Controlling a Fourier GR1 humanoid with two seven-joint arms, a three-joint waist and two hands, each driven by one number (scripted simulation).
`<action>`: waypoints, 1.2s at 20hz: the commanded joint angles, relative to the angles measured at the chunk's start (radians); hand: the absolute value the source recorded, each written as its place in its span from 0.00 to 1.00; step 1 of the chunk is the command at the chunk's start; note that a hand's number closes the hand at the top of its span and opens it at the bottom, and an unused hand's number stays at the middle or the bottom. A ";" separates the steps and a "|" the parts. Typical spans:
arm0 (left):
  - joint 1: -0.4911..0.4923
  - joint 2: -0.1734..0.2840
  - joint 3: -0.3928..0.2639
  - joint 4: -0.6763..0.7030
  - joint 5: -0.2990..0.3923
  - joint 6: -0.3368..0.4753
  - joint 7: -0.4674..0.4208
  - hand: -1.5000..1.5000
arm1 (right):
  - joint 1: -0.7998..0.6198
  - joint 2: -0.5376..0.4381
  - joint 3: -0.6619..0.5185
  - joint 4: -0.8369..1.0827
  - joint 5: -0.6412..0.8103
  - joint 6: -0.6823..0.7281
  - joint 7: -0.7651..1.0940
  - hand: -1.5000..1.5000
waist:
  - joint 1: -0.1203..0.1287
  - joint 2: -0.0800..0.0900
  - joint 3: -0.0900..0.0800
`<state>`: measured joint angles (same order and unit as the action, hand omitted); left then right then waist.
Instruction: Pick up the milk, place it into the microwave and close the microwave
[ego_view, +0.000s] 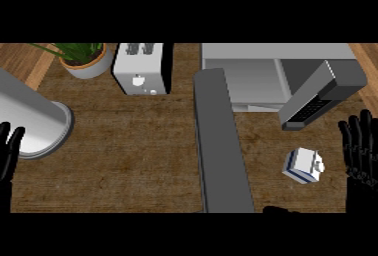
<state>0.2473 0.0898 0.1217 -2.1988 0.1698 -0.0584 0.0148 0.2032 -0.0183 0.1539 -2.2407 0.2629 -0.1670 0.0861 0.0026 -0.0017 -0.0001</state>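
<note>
milk (303, 165): lower right of frame, sitting on the counter (133, 150), nothing touching it
microwave (277, 75): top right, door swung open
my right hand (360, 150): right edge, fingers straight, holding nothing
my left hand (9, 150): left edge, same deal

One view only, head-mounted: you look steeply down onto the bench (118, 150), close enough that its wooden top fills the frame. Far edge lies along the top of the frame, near edge at the bottom. Microwave (277, 75) sits upper right, toaster (140, 67) upper centre-left, potted plant (85, 60) upper left.
</note>
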 joint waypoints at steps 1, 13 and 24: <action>0.040 -0.039 -0.041 -0.089 -0.047 0.025 0.026 0.00 | 0.072 0.017 0.034 0.017 0.055 -0.044 -0.020 0.00 | -0.002 0.000 0.000; 0.198 0.011 0.165 -0.158 0.195 -0.153 0.027 0.00 | 0.101 0.003 -0.130 0.216 -0.101 -0.018 -0.202 0.00 | 0.001 0.000 0.000; 0.308 -0.059 0.200 -0.154 0.192 -0.267 -0.072 0.00 | 0.006 -0.021 -0.292 0.559 -0.202 -0.010 -0.394 0.00 | 0.007 0.000 0.000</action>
<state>0.4822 0.0469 0.2828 -2.3188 0.3243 -0.2719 -0.0307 0.2434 -0.0278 -0.0788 -1.7862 0.0986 -0.1854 -0.2404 0.0052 -0.0009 0.0003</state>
